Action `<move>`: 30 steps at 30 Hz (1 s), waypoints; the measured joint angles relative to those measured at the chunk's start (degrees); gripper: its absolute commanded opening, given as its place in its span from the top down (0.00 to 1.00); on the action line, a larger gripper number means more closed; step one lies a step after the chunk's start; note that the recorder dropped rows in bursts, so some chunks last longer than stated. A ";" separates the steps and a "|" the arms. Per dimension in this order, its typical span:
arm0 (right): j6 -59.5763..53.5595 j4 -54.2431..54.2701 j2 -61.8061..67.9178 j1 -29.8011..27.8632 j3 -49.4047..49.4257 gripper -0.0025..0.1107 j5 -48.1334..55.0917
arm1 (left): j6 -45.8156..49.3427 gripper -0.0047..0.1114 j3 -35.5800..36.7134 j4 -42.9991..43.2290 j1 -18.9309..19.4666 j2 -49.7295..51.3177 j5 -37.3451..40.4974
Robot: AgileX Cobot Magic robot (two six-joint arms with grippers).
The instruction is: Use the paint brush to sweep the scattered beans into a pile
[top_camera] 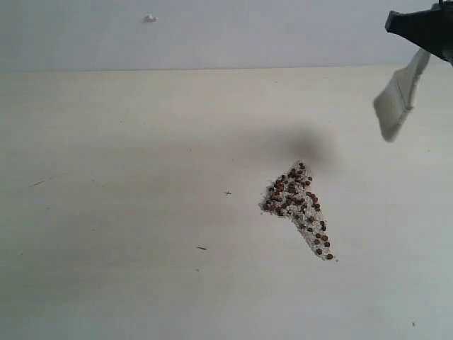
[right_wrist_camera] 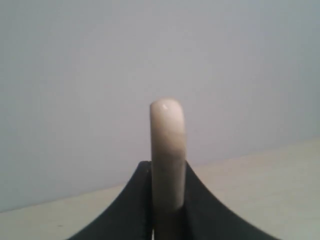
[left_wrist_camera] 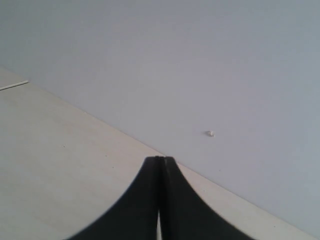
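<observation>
The beans [top_camera: 297,205], small dark reddish-brown pellets mixed with whitish crumbs, lie gathered in a wedge-shaped patch right of the table's middle. High at the right edge of the exterior view my right gripper [top_camera: 423,28] is shut on the paint brush [top_camera: 398,99], whose whitish bristles hang tilted in the air, well above and to the right of the beans. In the right wrist view the cream handle [right_wrist_camera: 167,150] stands between the black fingers [right_wrist_camera: 210,210]. My left gripper [left_wrist_camera: 160,160] is shut with nothing in it; it does not show in the exterior view.
The pale table [top_camera: 127,212] runs back to a grey wall [top_camera: 212,32] with a small white speck [top_camera: 150,18]. A few tiny dark marks [top_camera: 228,192] dot the surface left of the beans.
</observation>
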 measured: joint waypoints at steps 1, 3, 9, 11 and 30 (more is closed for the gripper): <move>6.64 -8.07 0.00 -1.14 0.10 0.98 -0.49 | 0.00 0.96 0.00 0.00 0.00 0.00 0.00; 17.22 -24.34 0.12 -3.50 0.10 0.98 -1.61 | 0.00 0.96 0.00 0.00 0.00 0.00 0.00; 39.39 -62.91 2.74 -8.72 -3.57 0.98 -3.88 | 0.00 0.96 0.00 0.00 0.00 0.00 0.00; 44.51 -74.04 4.24 -9.88 -4.89 0.98 -7.12 | 0.00 0.96 0.00 0.00 0.00 0.00 0.00; 43.38 -93.63 20.21 -11.47 -14.94 0.98 -19.48 | 0.00 0.96 0.00 0.00 0.00 0.00 0.00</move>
